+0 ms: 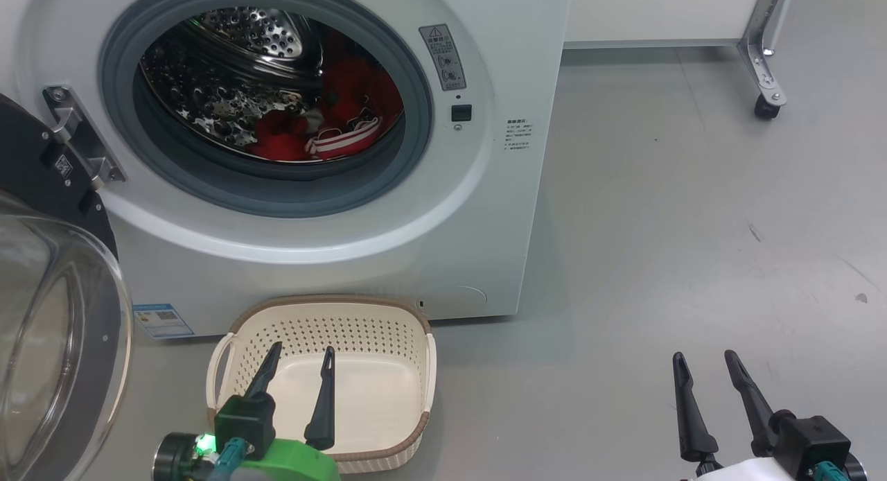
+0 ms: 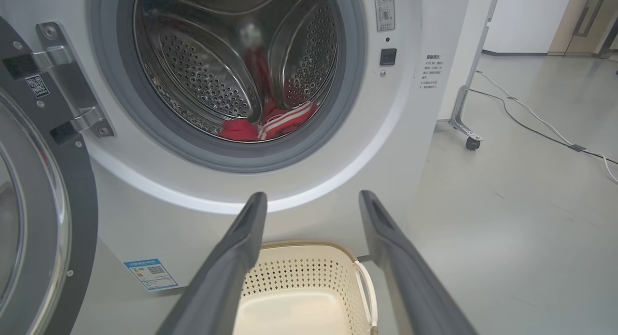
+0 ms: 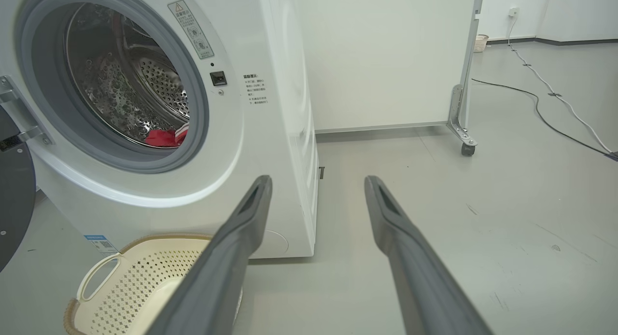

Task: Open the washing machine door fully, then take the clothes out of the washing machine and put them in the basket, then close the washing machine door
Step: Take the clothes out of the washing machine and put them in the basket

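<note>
Hanging open at left is the washing machine door (image 1: pixel 62 342); the left gripper (image 1: pixel 303 347), released and empty, hovers over the basket (image 1: pixel 332 302); the clothes (image 1: pixel 291 145) lie inside the washing machine (image 1: pixel 443 245); the right gripper (image 1: pixel 704 356), also released, hangs above the floor (image 1: pixel 693 224).

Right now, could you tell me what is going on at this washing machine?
A robot is unloading the washing machine. The washing machine door is swung open to the left, and the red clothes lie in the drum. The basket on the floor in front holds nothing yet. The left end effector hangs open above the basket, the right end effector open over the floor; neither holds anything.
</note>
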Tool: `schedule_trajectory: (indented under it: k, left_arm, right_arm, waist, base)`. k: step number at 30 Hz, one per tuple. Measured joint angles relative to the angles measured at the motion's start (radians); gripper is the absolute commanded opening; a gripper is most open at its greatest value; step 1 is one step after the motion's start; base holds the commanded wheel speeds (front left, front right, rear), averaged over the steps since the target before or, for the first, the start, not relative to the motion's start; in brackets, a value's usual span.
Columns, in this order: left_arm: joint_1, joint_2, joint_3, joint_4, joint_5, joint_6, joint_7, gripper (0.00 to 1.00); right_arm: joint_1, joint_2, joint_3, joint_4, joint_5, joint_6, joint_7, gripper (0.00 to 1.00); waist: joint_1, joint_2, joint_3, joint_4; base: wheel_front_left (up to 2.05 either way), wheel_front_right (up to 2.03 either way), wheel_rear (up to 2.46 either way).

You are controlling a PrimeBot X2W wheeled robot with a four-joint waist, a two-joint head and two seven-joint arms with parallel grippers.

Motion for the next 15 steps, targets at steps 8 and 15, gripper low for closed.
schedule_trajectory:
  k: [8, 15]
  left_arm:
    - [-0.017, 0.0, -0.007, -0.018, -0.009, 0.003, 0.0, 1.0]
    - [-0.052, 0.0, -0.015, -0.025, -0.01, 0.003, 0.0, 1.0]
  right_arm:
    - [-0.001, 0.0, 0.0, -0.008, -0.001, 0.001, 0.0, 1.0]
    - [-0.006, 0.0, -0.007, -0.03, -0.008, 0.01, 0.0, 1.0]
  waist:
    - [0.0, 0.0, 0.024, 0.0]
    - [0.0, 0.0, 0.07, -0.004]
  base:
    - [0.0, 0.0, 0.0]
    - [0.0, 0.0, 0.0]
